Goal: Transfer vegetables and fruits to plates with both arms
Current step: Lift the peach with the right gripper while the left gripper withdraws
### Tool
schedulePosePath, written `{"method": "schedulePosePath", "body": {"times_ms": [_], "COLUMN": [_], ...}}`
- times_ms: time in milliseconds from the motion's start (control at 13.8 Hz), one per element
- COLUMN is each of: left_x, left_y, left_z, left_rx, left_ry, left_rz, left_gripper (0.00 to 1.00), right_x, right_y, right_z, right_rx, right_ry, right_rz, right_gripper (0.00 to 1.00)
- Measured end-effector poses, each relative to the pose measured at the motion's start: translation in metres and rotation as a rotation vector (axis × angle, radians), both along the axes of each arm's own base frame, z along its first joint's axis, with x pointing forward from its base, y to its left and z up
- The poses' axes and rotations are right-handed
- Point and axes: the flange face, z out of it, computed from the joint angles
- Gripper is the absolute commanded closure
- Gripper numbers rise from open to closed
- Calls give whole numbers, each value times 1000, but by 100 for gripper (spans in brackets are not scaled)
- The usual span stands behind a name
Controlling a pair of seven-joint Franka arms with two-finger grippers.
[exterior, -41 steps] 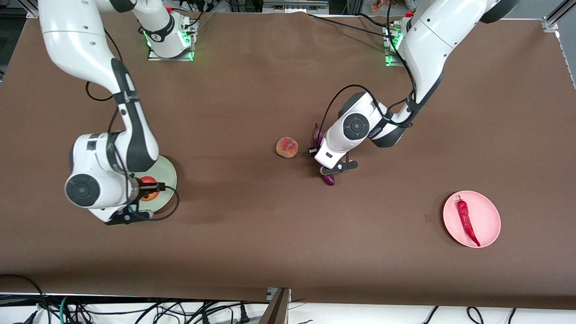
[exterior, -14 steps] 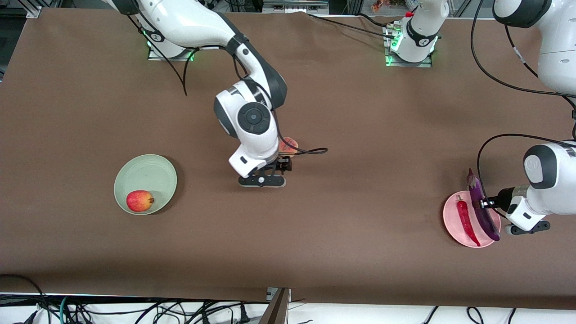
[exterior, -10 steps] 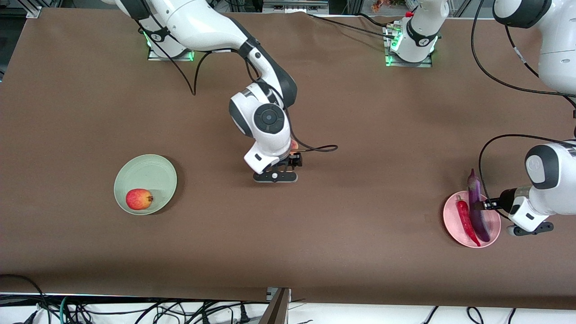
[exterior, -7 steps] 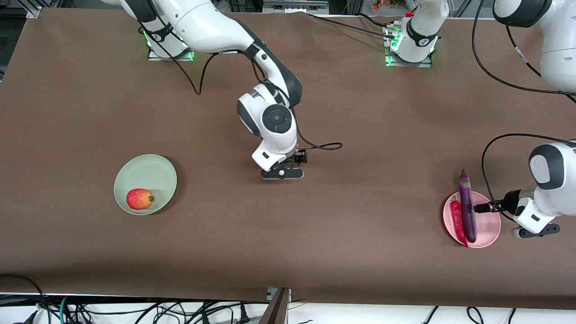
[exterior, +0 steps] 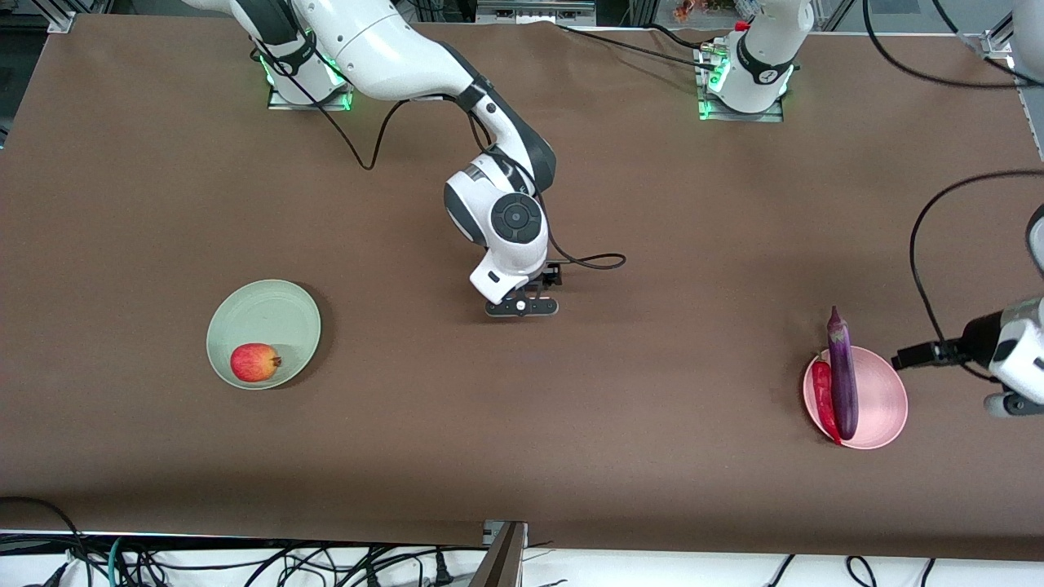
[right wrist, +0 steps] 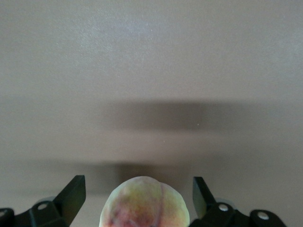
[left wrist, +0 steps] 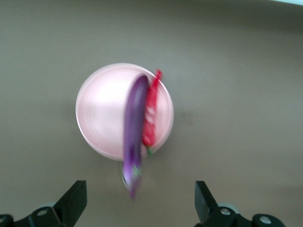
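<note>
Overhead, the brown table (exterior: 652, 456) carries a mint green plate (exterior: 269, 306) toward the right arm's end, with the pomegranate-like fruit (exterior: 254, 363) resting in it on the part nearest the front camera. The right gripper (exterior: 534, 292) hangs low over the middle of the table, its wrist hiding whatever lies beneath. Toward the left arm's end, near the front edge, the pink plate (exterior: 885, 395) holds the eggplant (exterior: 842, 375) and the red chili (exterior: 825, 399) side by side and touching, the eggplant's cap poking over the rim. The left gripper (exterior: 917, 357) hovers over bare table just beside that plate, clear of it.

In the left wrist view, the left gripper (left wrist: 140, 205) has its fingers (left wrist: 72, 202) spread wide with nothing between them; the pink plate (left wrist: 102, 111), eggplant (left wrist: 134, 127) and chili (left wrist: 150, 116) lie below.

In the right wrist view, the right gripper (right wrist: 137, 198) also stands wide apart, its fingers (right wrist: 71, 196) flanking the peach (right wrist: 143, 203) without touching it; the peach sits on the table.
</note>
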Motion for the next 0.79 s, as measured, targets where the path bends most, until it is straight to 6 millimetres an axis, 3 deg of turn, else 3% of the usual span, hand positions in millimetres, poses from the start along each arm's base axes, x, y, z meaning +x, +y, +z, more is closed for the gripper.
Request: {"method": "schedulePosePath", "body": {"times_ms": [217, 505, 650, 794], "left_x": [-30, -74, -97, -121], "left_y": [-19, -33, -57, -84], "left_z": [63, 129, 166, 172], "left_rx": [-16, 20, 41, 71], "left_ry": [30, 72, 41, 56], "left_rz": [-4, -15, -29, -54], "left_gripper": [0, 0, 0, 0], "right_x": [-5, -15, -20, -25], "right_y": [0, 3, 5, 8], "right_z": [-6, -13, -14, -15], "right_rx": [-11, -29, -38, -48], "right_ry": [12, 45, 57, 69], "right_rz": [6, 17, 23, 32], "right_gripper": [0, 0, 0, 0]}}
